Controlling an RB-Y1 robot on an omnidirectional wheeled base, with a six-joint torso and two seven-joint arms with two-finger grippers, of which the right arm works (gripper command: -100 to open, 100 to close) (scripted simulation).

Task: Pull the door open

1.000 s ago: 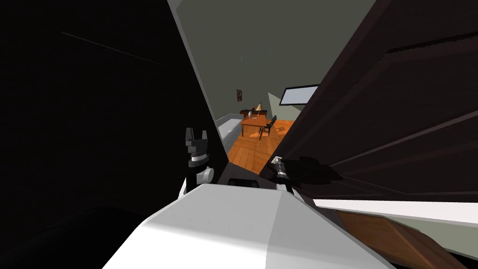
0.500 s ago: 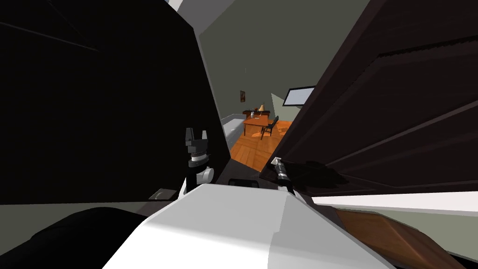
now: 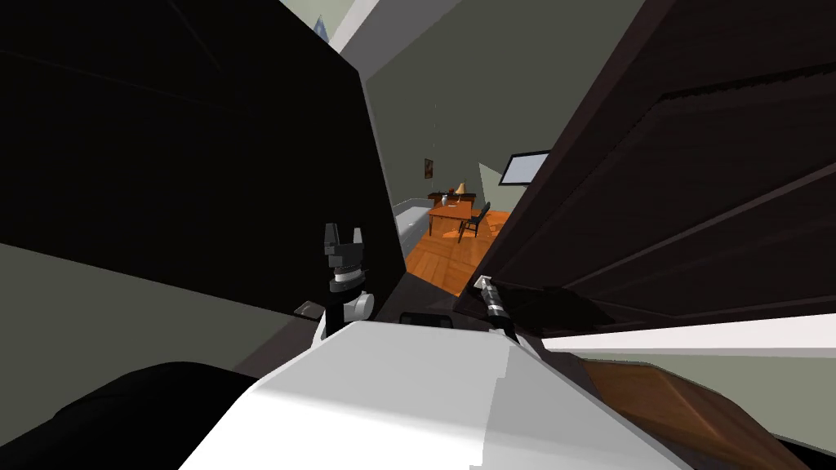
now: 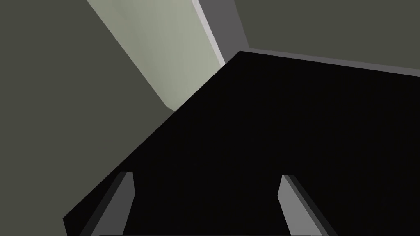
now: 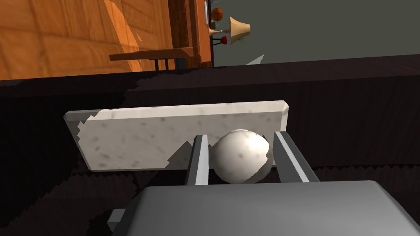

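Note:
The dark brown panelled door (image 3: 694, 179) stands ajar at my right in the head view. My right gripper (image 3: 484, 285) is at its free edge. In the right wrist view that gripper (image 5: 241, 137) is shut on the white round knob (image 5: 240, 157), one finger pressing each side. The knob sits on a pale mottled plate (image 5: 143, 135) fixed to the door's dark face (image 5: 348, 102). My left gripper (image 3: 343, 241) is raised by my chest, apart from the door. Its fingers (image 4: 123, 196) stand open with nothing between them, in front of a flat black surface (image 4: 266, 135).
A large black panel (image 3: 163, 147) stands close on my left, with grey-green wall (image 3: 98, 326) below it. Through the gap lie an orange wooden floor (image 3: 437, 261), a table (image 3: 449, 214) with a chair, and a grey sofa (image 3: 412, 224). A white strip (image 3: 694, 334) runs at lower right.
In the head view the black panel's edge has slid right and up, and grey-green wall now shows at lower left. The room beyond looks smaller. Both grippers keep their poses.

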